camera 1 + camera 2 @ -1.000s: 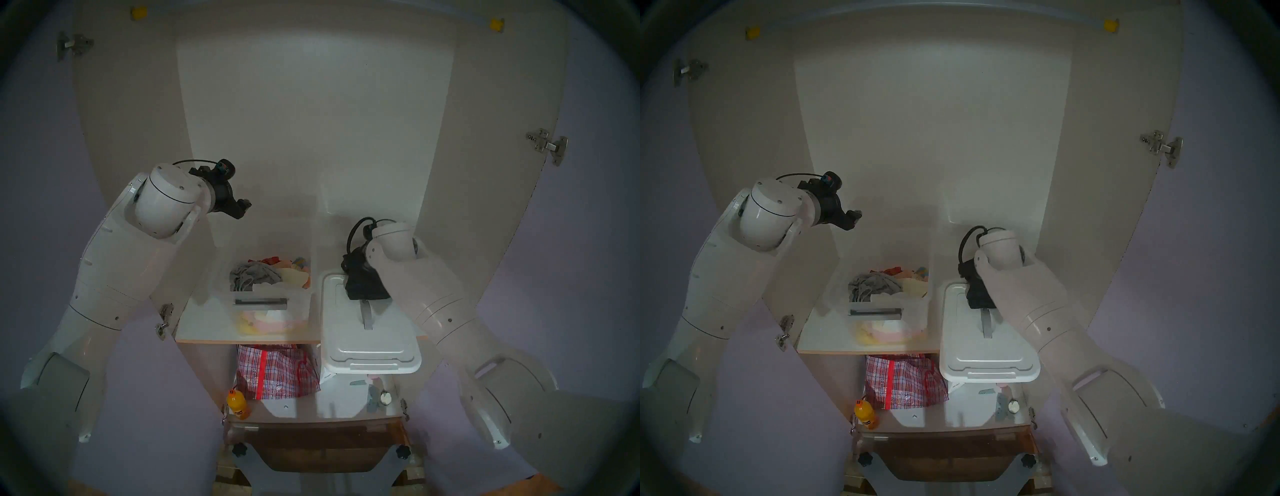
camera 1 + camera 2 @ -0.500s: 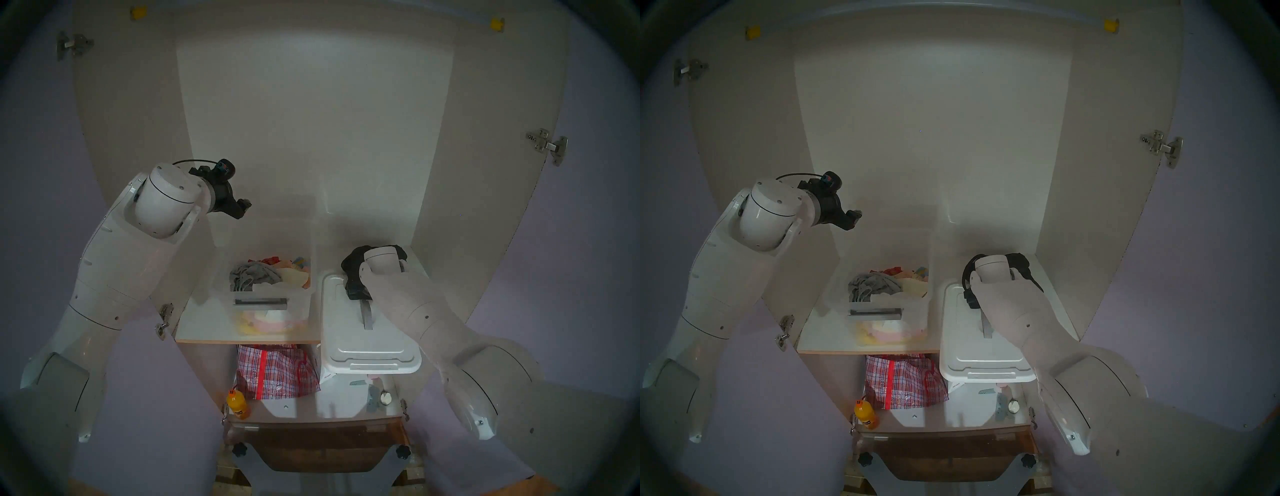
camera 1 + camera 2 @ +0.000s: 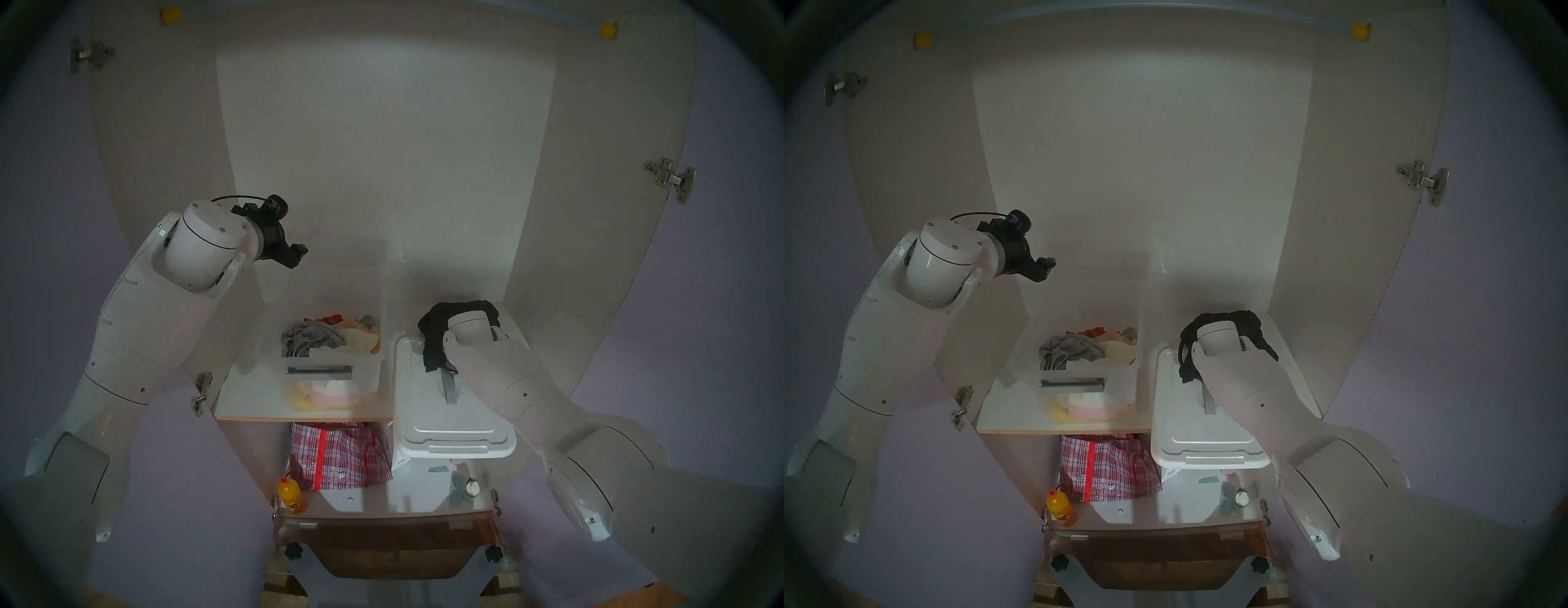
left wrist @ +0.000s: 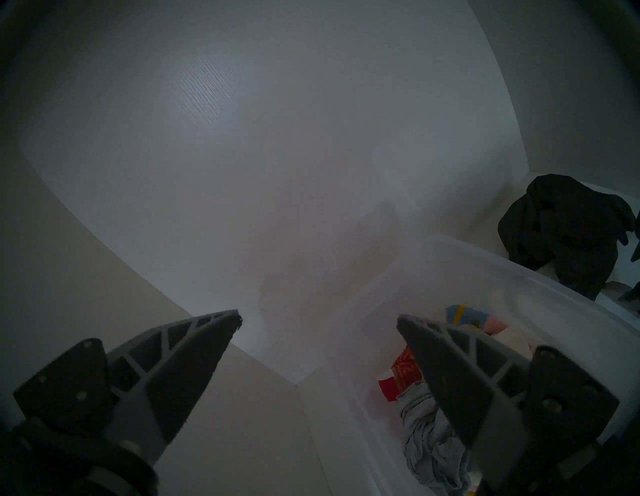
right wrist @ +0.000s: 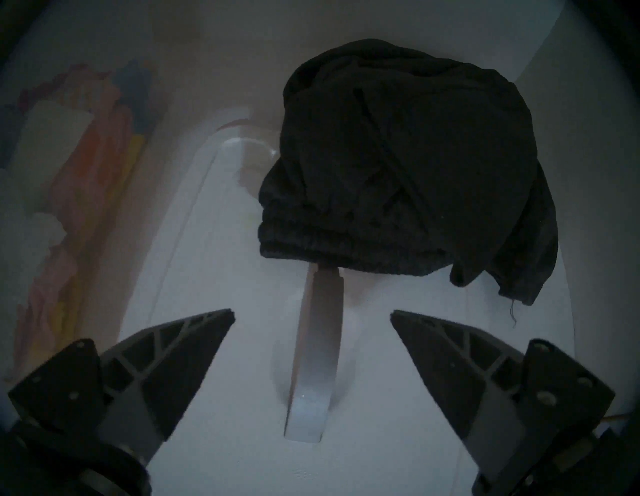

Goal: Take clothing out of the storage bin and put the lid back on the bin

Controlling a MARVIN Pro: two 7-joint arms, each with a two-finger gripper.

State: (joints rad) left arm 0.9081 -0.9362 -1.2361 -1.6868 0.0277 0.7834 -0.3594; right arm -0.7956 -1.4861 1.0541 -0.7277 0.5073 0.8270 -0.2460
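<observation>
1. The clothing, a bulky black garment, lies heaped on the far end of the lid, outside the storage bin, and covers the far end of the lid's grey strip handle.
2. The lid, flat and white, rests on the shelf just to the right of the open clear bin, with its near end overhanging the shelf edge.
3. The right gripper hovers low over the lid, its fingers spread wide and empty, one on each side of the handle.
4. The left gripper hangs high above the bin's left side, fingers apart and holding nothing.
5. Judged step: grasping the lid's handle.
6. To do it well, close squarely on the bare near part of the strip, clear of the fabric.
7. The garment probably needs to slide off onto the shelf before the lid goes over the bin, or it may ride along.
</observation>
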